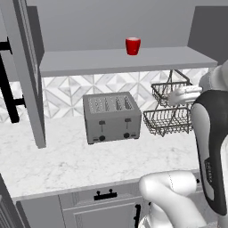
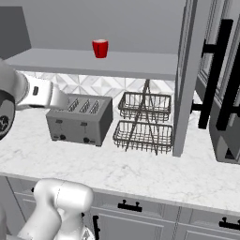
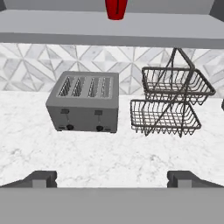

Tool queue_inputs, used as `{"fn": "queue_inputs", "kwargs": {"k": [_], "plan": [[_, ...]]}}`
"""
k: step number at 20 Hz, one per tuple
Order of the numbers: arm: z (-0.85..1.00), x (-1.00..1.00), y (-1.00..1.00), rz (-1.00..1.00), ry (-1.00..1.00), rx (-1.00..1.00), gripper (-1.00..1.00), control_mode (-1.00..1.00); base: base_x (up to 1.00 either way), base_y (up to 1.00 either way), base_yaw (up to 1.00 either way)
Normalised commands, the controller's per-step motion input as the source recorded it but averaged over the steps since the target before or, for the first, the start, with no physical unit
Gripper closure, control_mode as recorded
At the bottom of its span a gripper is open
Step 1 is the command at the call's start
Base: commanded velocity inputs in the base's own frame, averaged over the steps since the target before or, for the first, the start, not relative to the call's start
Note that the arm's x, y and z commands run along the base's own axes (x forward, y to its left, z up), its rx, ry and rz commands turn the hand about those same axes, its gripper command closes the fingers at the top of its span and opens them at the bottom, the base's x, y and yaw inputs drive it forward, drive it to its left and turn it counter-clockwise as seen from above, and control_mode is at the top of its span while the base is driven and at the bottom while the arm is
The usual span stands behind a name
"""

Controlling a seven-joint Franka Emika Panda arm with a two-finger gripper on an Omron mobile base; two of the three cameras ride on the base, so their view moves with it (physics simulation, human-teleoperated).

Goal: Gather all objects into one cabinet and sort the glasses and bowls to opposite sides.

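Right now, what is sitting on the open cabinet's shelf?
One red cup stands upright on the shelf. The shelf's far ends are cut off or hidden by the door, so anything there cannot be seen.

We see our arm [image 1: 209,147] as a run of glossy white, rounded shells joined by dark, near-black sections. In the left base view a long dark link with a smooth curved edge rises at the right, edged in white, with small pale markings low on its face. Below it sits a bulbous white shoulder housing [image 1: 171,191]. In the right base view a white forearm segment [image 2: 42,96] carries small dark dots like screw heads. The tool [image 3: 112,178] shows two small dark grey fingertips [image 3: 41,178], blocky and flat-topped.
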Motion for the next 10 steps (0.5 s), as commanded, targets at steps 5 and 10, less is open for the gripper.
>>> {"fn": "queue_inputs", "kwargs": {"k": [5, 10], "plan": [[0.91, 0.02, 0.17, -0.04, -0.07, -0.09, -1.00, -1.00, 0.00, 0.00, 0.00], [0.46, 0.07, 0.00, -0.04, -0.03, -0.01, -1.00, -1.00, 0.00, 0.00, 0.00]]}}
